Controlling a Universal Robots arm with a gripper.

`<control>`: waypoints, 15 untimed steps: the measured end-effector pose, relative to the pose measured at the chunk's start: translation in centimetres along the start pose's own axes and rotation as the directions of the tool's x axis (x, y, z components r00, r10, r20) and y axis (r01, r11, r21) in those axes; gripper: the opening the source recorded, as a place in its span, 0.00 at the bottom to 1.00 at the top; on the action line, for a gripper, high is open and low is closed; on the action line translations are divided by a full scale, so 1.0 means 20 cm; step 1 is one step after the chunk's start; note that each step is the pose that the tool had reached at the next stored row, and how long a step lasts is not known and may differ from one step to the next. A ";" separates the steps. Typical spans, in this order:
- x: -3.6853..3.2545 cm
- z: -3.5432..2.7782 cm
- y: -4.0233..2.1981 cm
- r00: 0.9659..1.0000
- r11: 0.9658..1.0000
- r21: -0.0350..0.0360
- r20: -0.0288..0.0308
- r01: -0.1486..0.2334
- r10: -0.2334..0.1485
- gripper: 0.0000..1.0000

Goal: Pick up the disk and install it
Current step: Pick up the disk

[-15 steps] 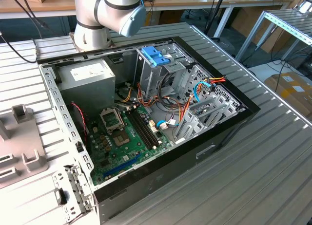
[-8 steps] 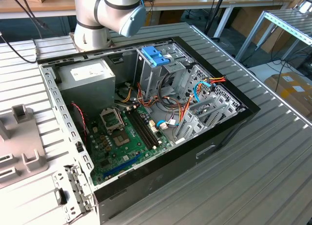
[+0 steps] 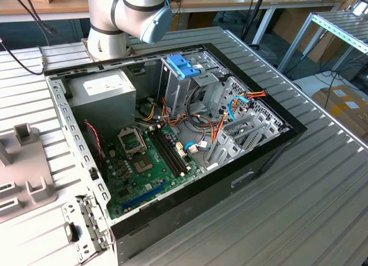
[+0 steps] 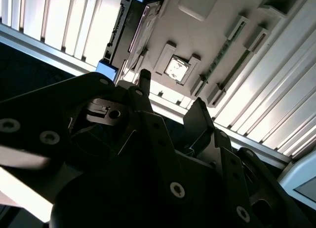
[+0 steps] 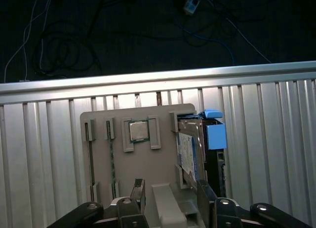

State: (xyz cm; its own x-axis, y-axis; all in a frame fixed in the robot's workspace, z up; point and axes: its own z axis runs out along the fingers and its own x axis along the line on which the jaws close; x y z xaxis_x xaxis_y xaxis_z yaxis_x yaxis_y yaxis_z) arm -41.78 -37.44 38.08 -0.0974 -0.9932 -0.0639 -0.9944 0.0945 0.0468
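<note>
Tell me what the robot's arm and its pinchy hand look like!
The arm is a fat, rounded, silvery-grey tube with a pale blue round cap on its joint. The gripper is black and angular: two flat fingers on hinged bars, dotted with small shiny screw heads.

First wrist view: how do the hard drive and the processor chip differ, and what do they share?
The hard drive stands on edge in its slot; the processor chip lies flat. The hard drive carries light-blue plastic rails; the processor chip is bare silvery metal. The hard drive is clearly larger than the processor chip. Both sit in the grey holder, untouched by the open hand.
</note>
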 end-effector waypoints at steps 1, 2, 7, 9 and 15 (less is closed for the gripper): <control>0.000 0.001 0.000 1.000 1.000 0.000 0.000 0.000 0.000 0.54; -0.001 0.001 0.000 1.000 1.000 0.000 0.000 0.000 0.000 0.54; -0.006 0.006 0.000 1.000 1.000 0.000 0.000 0.000 0.000 0.54; -0.008 0.007 0.000 1.000 1.000 0.000 0.000 0.000 0.000 0.54; -0.014 0.011 0.001 1.000 1.000 0.000 0.000 0.000 0.000 0.54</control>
State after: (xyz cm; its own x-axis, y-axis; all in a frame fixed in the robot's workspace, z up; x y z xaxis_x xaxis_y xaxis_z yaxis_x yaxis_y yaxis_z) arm -41.78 -37.14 37.87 -0.0974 -0.9932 -0.0639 -0.9944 0.0945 0.0469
